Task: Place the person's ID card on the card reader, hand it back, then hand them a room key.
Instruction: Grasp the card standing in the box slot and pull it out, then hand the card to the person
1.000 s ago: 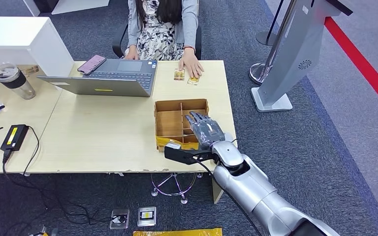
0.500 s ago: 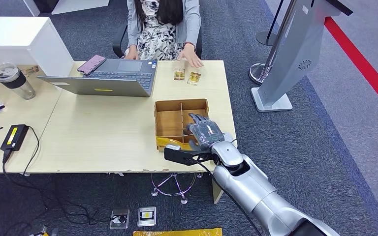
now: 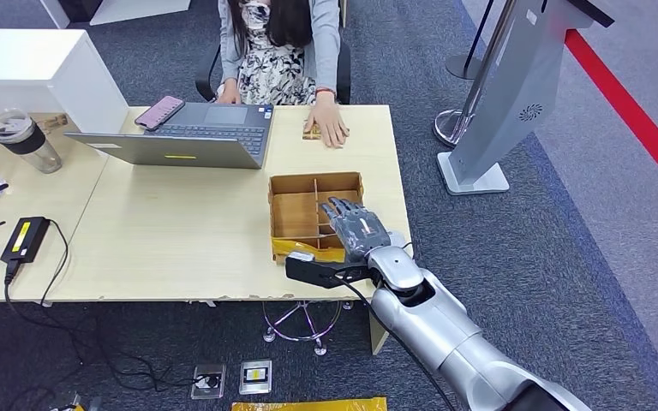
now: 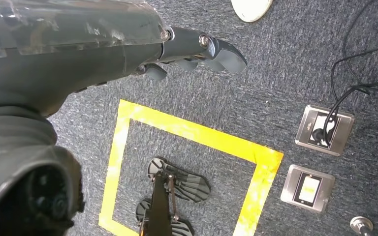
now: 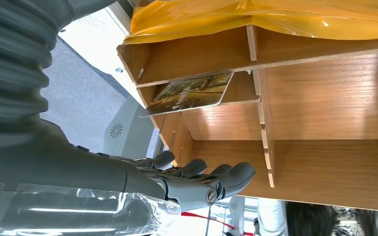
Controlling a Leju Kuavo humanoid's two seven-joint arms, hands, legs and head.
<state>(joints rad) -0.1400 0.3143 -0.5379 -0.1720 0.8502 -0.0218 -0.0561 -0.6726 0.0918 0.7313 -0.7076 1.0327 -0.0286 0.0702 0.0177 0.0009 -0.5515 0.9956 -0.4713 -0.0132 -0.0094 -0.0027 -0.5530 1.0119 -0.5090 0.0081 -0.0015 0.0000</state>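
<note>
— Any writing you can read?

— None legible. My right hand [image 3: 355,229] hovers over the wooden divider box [image 3: 296,214], fingers [image 5: 236,175] apart, holding nothing. A glossy picture-printed card [image 5: 189,92] leans in one compartment (yellow film on the rim).

— And the ID card?

— On the pale surface [image 3: 180,231], under the person's hand [image 3: 330,128]. My left hand [image 4: 197,49] hangs over grey carpet, loosely curled, empty.
</note>
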